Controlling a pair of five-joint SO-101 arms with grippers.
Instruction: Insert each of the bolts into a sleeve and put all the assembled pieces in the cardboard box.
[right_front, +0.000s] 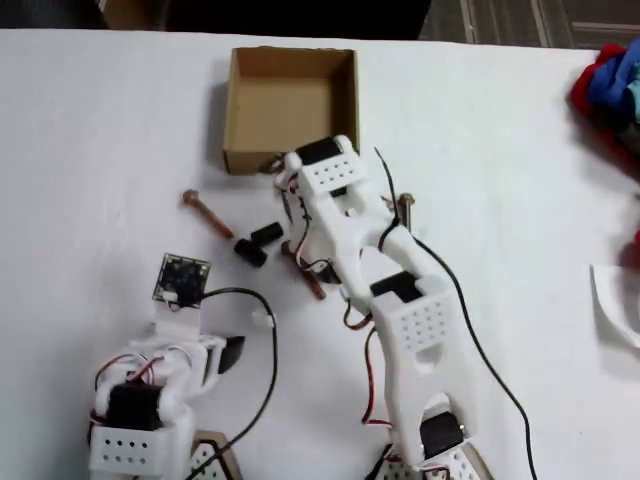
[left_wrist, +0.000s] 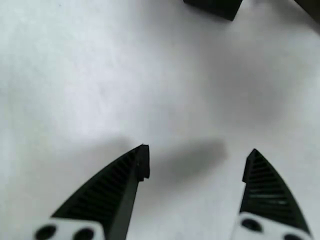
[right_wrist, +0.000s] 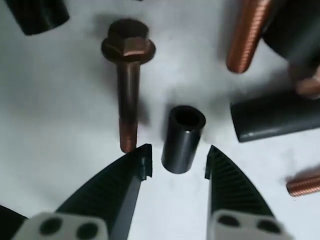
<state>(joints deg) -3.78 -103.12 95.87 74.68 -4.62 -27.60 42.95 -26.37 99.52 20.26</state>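
Since the right gripper (right_wrist: 176, 161) stands only partly open, holding nothing, with only the near end of the short black cylindrical sleeve (right_wrist: 183, 132) between its fingertips, closing here would likely pinch that end and squirt the sleeve away. It could also knock the copper-coloured hex-head bolt (right_wrist: 127, 82) just beside it. The left gripper (left_wrist: 195, 162) hangs open and empty over the white table (left_wrist: 100, 75). The brown cardboard box (right_front: 250, 155) sits near the parts.

Cardboard box (right_front: 250, 160): one. Bolts (right_wrist: 127, 80): three in right wrist view. Sleeves (right_wrist: 182, 132): probably four, edges cropped.
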